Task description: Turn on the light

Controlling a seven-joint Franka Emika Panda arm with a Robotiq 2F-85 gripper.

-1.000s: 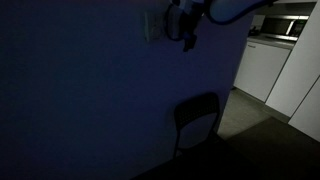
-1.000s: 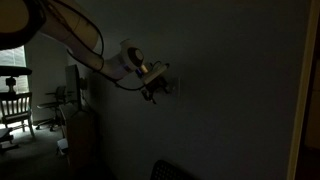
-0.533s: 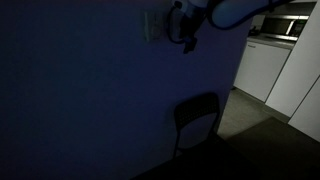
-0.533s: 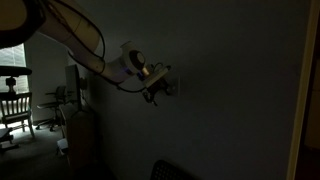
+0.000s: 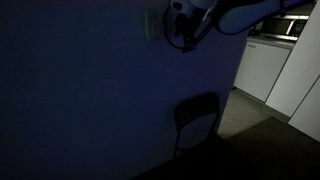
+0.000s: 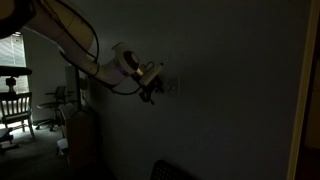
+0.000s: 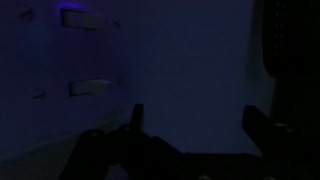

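The room is dark. The light's switch, a small pale wall plate (image 5: 152,27), sits high on the wall and shows faintly in both exterior views (image 6: 173,85). My gripper (image 5: 183,36) hangs close in front of the wall, just beside the plate (image 6: 151,92). In the wrist view my two dark fingers stand wide apart with bare wall between them (image 7: 195,125); the gripper is open and empty. Two pale rectangles (image 7: 92,88) show on the wall off to the left of the fingers. No lamp is in view.
A dark chair (image 5: 197,120) stands against the wall below the gripper. White kitchen cabinets (image 5: 265,65) lie past the wall's corner. A wooden chair (image 6: 14,108) by a window and a low cabinet (image 6: 80,135) stand further along the wall.
The arm has shifted its pose and the gripper has moved slightly along the wall, staying next to the plate. The room is still dark.
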